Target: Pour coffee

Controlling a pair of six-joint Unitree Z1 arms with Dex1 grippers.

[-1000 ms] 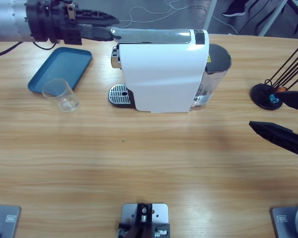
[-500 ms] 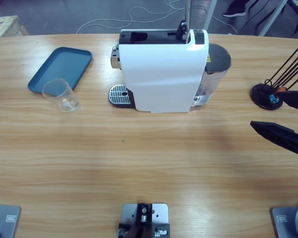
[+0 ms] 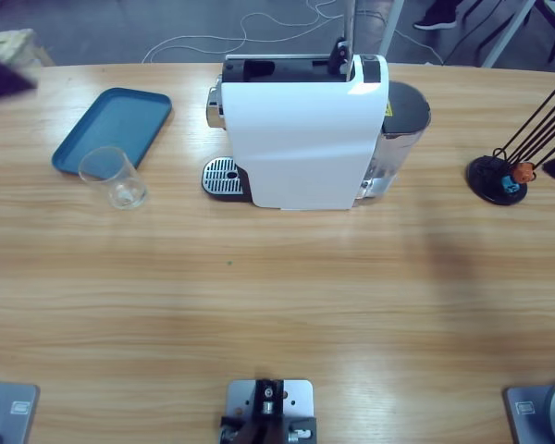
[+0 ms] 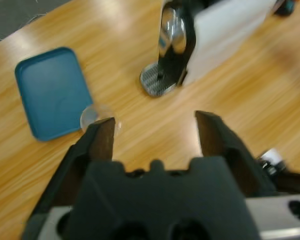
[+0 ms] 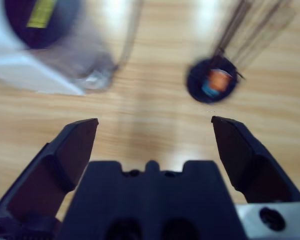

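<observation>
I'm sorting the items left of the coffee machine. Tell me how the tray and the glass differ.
The tray is opaque blue; the glass is clear.
The tray is flat, shallow and rectangular with rounded corners; the glass is a round tumbler that stands upright, taller.
The tray covers far more table than the glass.
Both sit on the table, the glass at the tray's near corner, and neither is held.

One white coffee machine [image 3: 301,139] is standing on the surface [image 3: 277,305], with one drip grate [image 3: 222,176] showing at its foot and one dark water tank [image 3: 402,116] at its other end. One blue tray [image 3: 116,125] and one clear glass tumbler [image 3: 113,176] are lying beside it. One black round stand [image 3: 495,178] is holding several thin dark rods, too fine to count.
</observation>
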